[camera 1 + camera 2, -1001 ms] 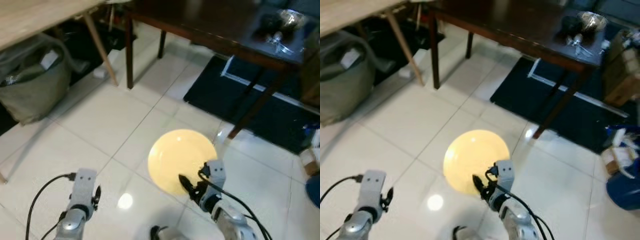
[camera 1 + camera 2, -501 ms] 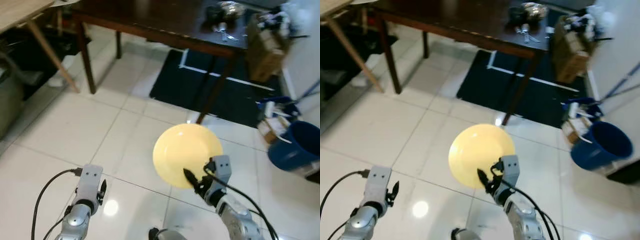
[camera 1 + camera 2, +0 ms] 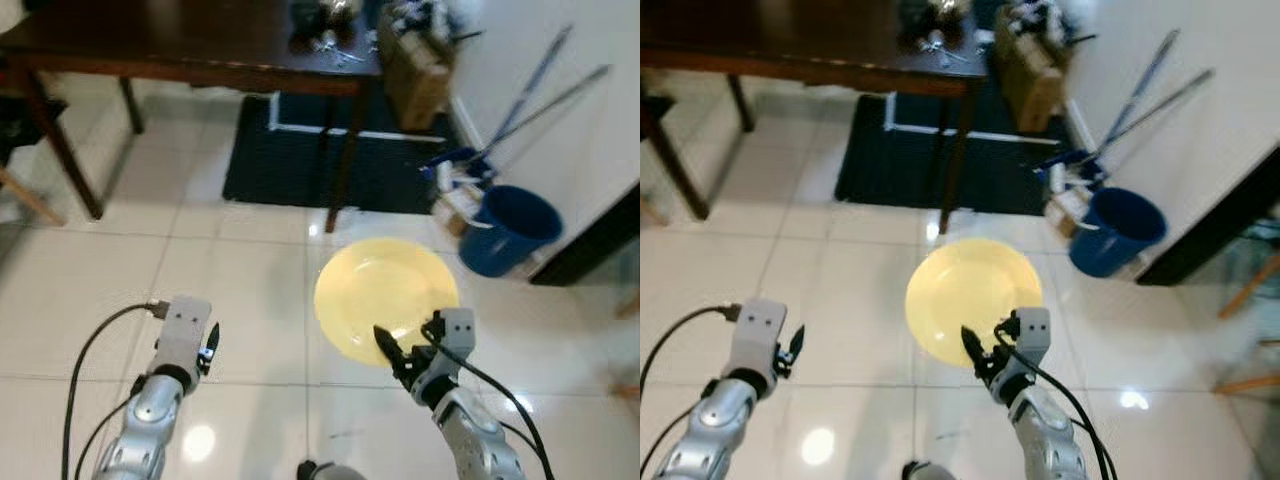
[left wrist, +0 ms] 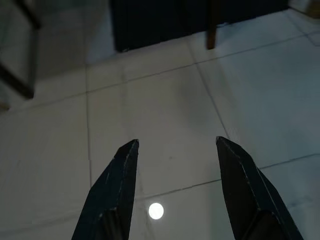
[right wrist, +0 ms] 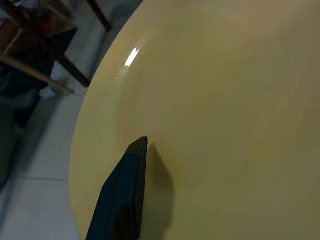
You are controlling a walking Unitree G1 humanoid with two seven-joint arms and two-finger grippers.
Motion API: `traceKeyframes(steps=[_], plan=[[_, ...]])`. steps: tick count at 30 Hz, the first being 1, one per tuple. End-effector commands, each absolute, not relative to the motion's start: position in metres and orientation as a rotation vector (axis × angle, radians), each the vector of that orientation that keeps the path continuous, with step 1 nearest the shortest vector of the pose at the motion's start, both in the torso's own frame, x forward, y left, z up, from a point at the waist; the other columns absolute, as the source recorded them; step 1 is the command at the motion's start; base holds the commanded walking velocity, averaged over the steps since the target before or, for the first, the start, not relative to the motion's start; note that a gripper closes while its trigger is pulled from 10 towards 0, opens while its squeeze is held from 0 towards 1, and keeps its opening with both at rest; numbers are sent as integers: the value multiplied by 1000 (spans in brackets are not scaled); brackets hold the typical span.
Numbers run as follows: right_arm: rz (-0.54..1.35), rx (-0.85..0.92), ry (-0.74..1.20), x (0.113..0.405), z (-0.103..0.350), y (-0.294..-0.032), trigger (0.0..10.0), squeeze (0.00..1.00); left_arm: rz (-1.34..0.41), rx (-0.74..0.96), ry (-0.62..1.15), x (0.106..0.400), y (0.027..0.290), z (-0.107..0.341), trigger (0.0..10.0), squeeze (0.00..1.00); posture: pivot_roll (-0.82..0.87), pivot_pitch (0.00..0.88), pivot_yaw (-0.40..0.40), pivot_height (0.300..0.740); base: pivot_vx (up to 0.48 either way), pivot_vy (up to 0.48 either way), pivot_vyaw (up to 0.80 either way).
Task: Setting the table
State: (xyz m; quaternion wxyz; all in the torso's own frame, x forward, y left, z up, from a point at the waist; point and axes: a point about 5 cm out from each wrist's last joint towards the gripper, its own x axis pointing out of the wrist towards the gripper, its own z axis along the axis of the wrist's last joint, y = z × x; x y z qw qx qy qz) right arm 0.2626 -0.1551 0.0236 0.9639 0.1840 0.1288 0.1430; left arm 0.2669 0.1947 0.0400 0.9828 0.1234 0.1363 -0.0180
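I am carrying the yellow plate (image 3: 386, 297) out in front of me, roughly level above the white tiled floor (image 3: 240, 270), gripped at its near rim by my right gripper (image 3: 395, 357). In the right wrist view one black finger (image 5: 124, 195) is lying across the plate's top face with the pale yellow surface spreading out beyond it; the other finger is presumably under the rim, though I cannot see it, so I am judging the grip to be closed on the plate by the way it hangs steady. My left gripper (image 4: 175, 165) is hovering low at my left side with its two fingers spread apart and nothing between them, just floor tile below. The dark wooden table (image 3: 190, 45) is standing ahead and to my left, with some small metal clutter (image 3: 325, 20) near its far corner, a dark mat (image 3: 300, 160) lying under it, and a blue bucket (image 3: 505, 228) with long handles leaning on the wall off to my right. I take this to be the carrying step: the plate is not yet at the table. The next move calls for closing on the table, keeping the plate level, and setting it down on a bare part of the tabletop.
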Motion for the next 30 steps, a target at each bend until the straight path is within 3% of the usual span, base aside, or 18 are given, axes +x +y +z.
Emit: traceKeyframes(steps=[1,8,15,30], plan=[[262,380,240,264,27,-162,10000,0,-60,241,252,269,189,44,10000,0,-135,47,22,740,0,0,-788],[287,423,123,278,58,-163,10000,0,-35,235,137,284,184,67,10000,0,-144,45,23,740,0,0,-343],[341,447,59,286,78,-155,10000,0,-4,285,64,292,178,80,10000,0,-149,39,25,740,459,0,0],[331,465,78,281,76,-158,10000,0,-22,298,51,292,170,80,10000,0,-154,42,33,740,480,0,0]])
